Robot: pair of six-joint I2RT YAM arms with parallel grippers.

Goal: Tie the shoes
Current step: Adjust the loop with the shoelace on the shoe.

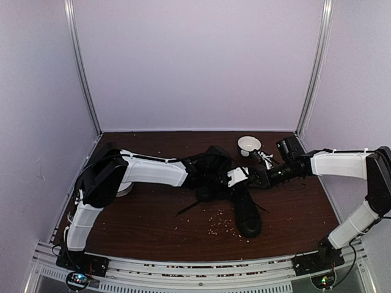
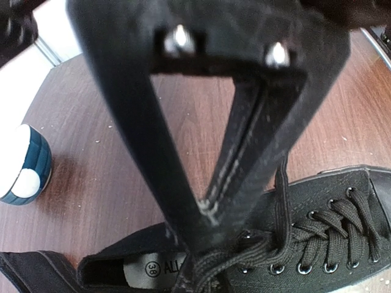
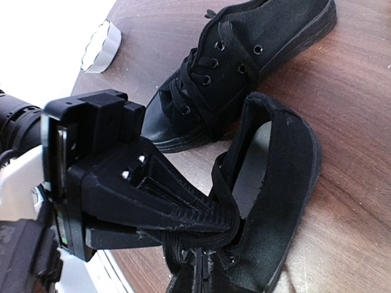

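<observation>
Left hand (image 2: 206,215) fingertips pinched together on bunched laces (image 2: 244,251) of black shoe (image 2: 342,244), size tag (image 2: 153,267) reading 38 inside. Right hand (image 3: 225,224) also clamped, gripping lace loop (image 3: 215,183) beside open collar (image 3: 287,159); second shoe (image 3: 244,67) just beyond. Both shoes mid-counter (image 1: 140,226), close together, hands meeting over them. White bowl (image 1: 248,144) farther back. Crumbs (image 1: 220,215) scattered near shoes.

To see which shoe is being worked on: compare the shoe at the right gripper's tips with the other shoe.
The shoe at the tips has its laces pinched in the right gripper; the other shoe lies clear of that gripper. The first shows its open mouth, the other its laced front and eyelets. Both are black low-tops on the table.
</observation>
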